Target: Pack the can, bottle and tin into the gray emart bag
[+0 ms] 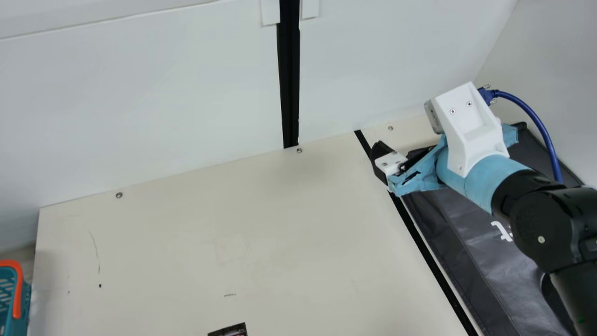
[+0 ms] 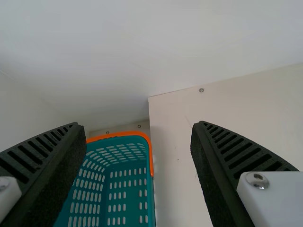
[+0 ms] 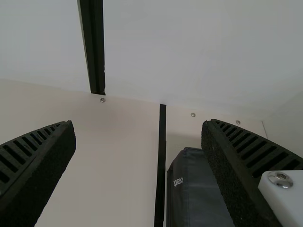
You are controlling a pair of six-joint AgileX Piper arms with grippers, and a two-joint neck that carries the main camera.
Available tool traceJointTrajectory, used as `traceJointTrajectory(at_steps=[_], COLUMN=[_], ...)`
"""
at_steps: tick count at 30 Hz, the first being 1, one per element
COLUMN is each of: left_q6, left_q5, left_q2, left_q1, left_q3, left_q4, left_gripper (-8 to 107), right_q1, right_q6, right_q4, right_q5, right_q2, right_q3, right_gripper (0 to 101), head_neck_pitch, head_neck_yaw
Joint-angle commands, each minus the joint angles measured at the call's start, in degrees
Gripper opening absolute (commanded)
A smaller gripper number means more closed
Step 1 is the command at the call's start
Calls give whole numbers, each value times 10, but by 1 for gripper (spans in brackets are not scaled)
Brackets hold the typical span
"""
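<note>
My right gripper (image 1: 396, 161) is over the far right part of the table in the main view, above the gray emart bag (image 1: 485, 261), which lies along the right side, partly hidden by the arm. In the right wrist view the right gripper (image 3: 138, 125) stands open with nothing between its fingers, and the bag (image 3: 196, 189) shows beyond them. The left wrist view has my left gripper (image 2: 137, 124) open and empty, near a teal basket. A small dark printed item (image 1: 231, 330) pokes in at the main view's bottom edge; I cannot tell what it is.
The teal basket (image 1: 7, 298) with an orange rim stands off the table's left edge. A black strip (image 1: 429, 256) runs along the table (image 1: 224, 242) beside the bag. White walls rise behind, with a black vertical post (image 1: 290, 74).
</note>
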Motion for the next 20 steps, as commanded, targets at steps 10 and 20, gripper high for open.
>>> traceJointTrajectory(at_steps=[10, 20], left_q6=[0, 0], left_q5=[0, 0], left_q2=[0, 0], left_q1=[0, 0], left_q3=[0, 0], left_q4=[0, 0], left_gripper=[90, 90], right_q1=[0, 0], right_q6=[0, 0], right_q4=[0, 0], right_q5=[0, 0], right_q2=[0, 0], right_q3=[0, 0], right_gripper=[91, 91], head_neck_pitch=[-13, -13], head_neck_yaw=[0, 0])
